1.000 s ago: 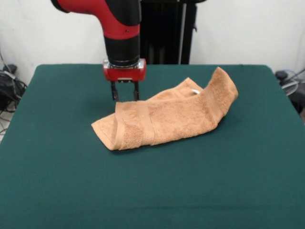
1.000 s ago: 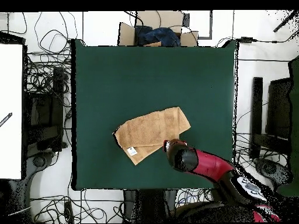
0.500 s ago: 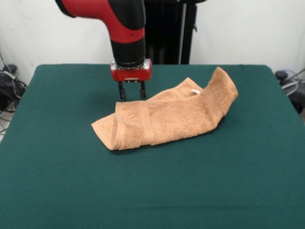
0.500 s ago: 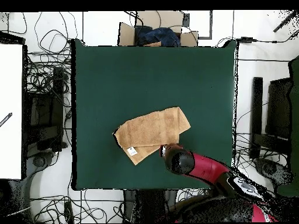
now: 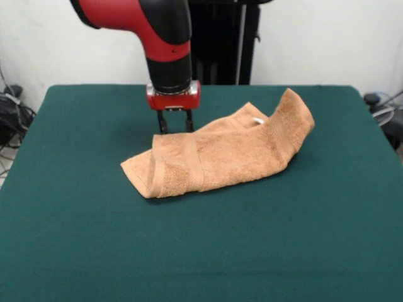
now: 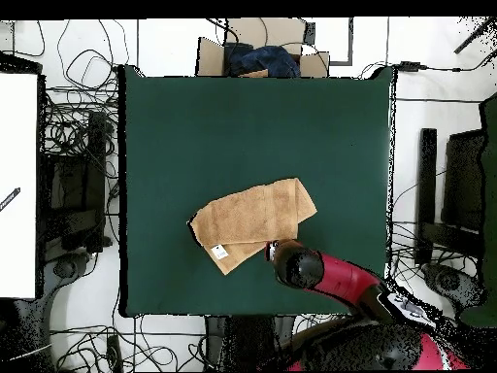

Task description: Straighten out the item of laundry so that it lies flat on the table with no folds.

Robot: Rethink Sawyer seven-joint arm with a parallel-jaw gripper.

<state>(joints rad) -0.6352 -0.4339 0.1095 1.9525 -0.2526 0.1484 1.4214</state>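
My tool (image 5: 175, 128) hangs straight down from the red and black arm (image 5: 165, 44), its two dark fingers (image 5: 162, 123) pointing at the desk (image 5: 75, 207) with a clear gap between them and nothing held, so it is released. It sits just behind the far edge of the peach-orange towel (image 5: 217, 156), on the side nearest my pedestal, close above the cloth's upper fold; I cannot tell whether the tips touch the fabric or the green felt.

The towel lies a little toward my side of the desk's middle, folded over itself into a long slanted band. In the front view its left end is a rounded, doubled-over lump with a woven border band running across it, and its right end rises in a raised hump. A small white tag (image 5: 258, 121) shows at the far edge.

From overhead the towel (image 6: 252, 220) reads as a slanted, folded rectangle with the white tag (image 6: 220, 252) at its lower left corner, and my arm (image 6: 320, 272) covers the tool beside the towel's lower right edge.
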